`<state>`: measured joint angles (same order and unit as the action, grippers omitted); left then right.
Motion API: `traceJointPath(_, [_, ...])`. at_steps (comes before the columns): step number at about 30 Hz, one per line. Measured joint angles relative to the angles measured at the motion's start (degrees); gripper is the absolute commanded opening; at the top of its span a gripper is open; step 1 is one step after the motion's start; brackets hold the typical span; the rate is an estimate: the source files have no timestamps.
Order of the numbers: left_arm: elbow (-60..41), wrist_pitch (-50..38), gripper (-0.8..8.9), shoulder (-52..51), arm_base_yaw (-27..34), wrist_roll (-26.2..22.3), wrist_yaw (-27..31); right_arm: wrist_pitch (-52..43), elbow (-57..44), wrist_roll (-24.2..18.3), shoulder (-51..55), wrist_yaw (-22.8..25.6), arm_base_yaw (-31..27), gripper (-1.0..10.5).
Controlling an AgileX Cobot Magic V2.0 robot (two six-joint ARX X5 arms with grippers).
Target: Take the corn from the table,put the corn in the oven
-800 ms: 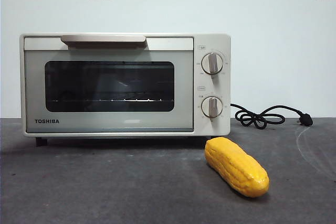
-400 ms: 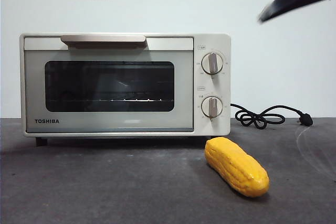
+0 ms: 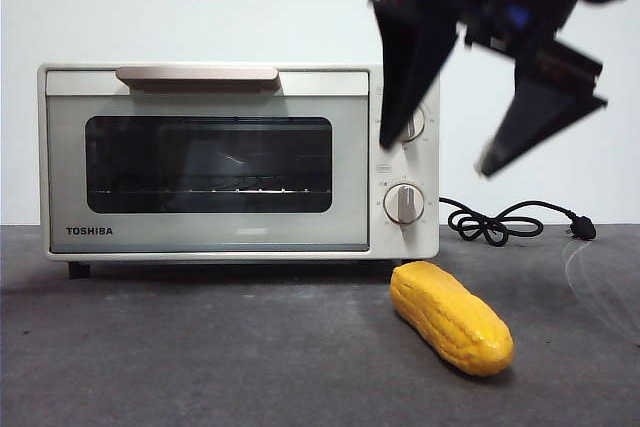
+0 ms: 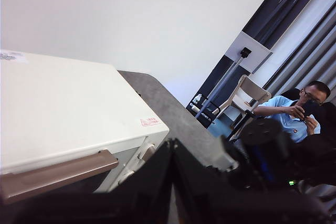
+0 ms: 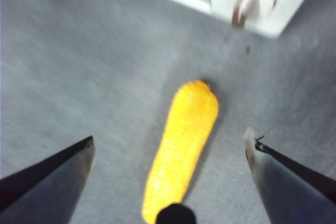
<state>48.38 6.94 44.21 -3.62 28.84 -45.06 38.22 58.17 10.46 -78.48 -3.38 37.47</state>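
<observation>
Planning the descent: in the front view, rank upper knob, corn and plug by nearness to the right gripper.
1. Upper knob: partly behind a jaw of the open right gripper.
2. Corn: on the table, below the gripper.
3. Plug: far side, by the wall.

I see the table, a dark grey, matte, slightly mottled surface. On it, toward its back edge, stands the cream-white oven, door shut. The corn lies flat on the table just in front of the oven's right end. A black cord lies coiled near the back edge, right of the oven.
</observation>
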Motion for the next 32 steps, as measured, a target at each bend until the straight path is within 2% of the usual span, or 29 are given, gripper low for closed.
traceJointPath(12, [0.0,0.0,-0.01,0.39,0.0,-0.31,0.11,-0.04,0.0,-1.44,-9.01,-0.13,0.0,4.8])
traceJointPath(16, [0.0,0.02,-0.01,0.59,0.0,-0.31,0.09,-0.87,0.0,-1.55,-11.47,-2.16,0.0,4.8])
traceJointPath(28, [0.0,1.46,-0.01,0.83,0.0,-0.31,0.11,-1.01,0.0,-2.34,-15.12,-3.3,0.0,4.6])
traceJointPath(30, [0.0,2.14,-0.01,0.85,0.0,-0.31,0.09,-0.52,0.0,-2.34,-15.17,-3.28,0.0,3.9])
traceJointPath(32, [0.0,2.51,-0.01,0.83,0.0,-0.31,0.09,-0.13,0.0,-2.34,-15.17,-3.3,0.0,2.7])
